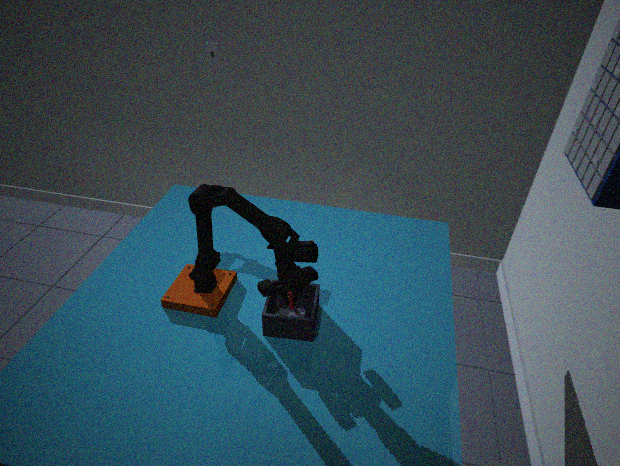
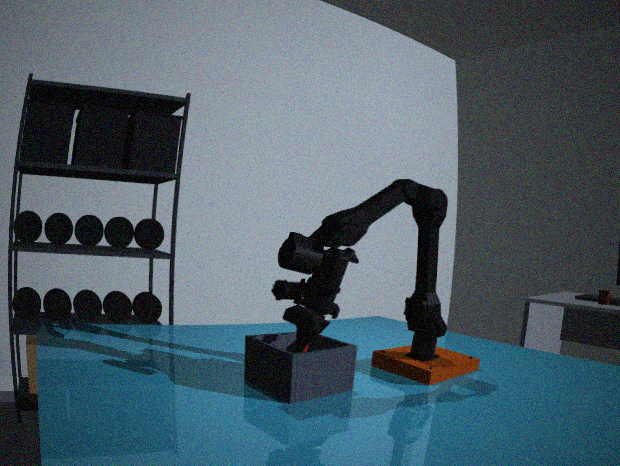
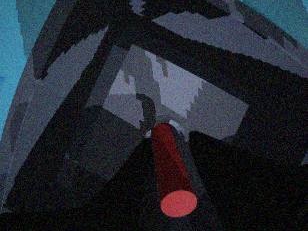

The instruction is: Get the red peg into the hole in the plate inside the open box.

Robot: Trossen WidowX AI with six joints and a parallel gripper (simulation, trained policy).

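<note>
The red peg (image 1: 291, 301) (image 2: 306, 347) (image 3: 172, 166) stands inside the dark open box (image 1: 289, 327) (image 2: 323, 374). In the wrist view its far end meets the hole in the grey plate (image 3: 220, 106), with part of the pale hole rim showing beside it. How deep it sits cannot be told. My gripper (image 1: 290, 294) (image 3: 170, 141) reaches down into the box, its fingers a little apart around the peg. A narrow gap shows between the peg and the right finger in the wrist view. The fingers hide part of the plate.
The box walls rise close around my fingers. The orange base plate (image 1: 195, 296) (image 2: 400, 363) of the arm stands beside the box on the blue table (image 1: 150, 395) (image 2: 526, 400). A dark shelf rack (image 2: 95, 249) stands beyond the table.
</note>
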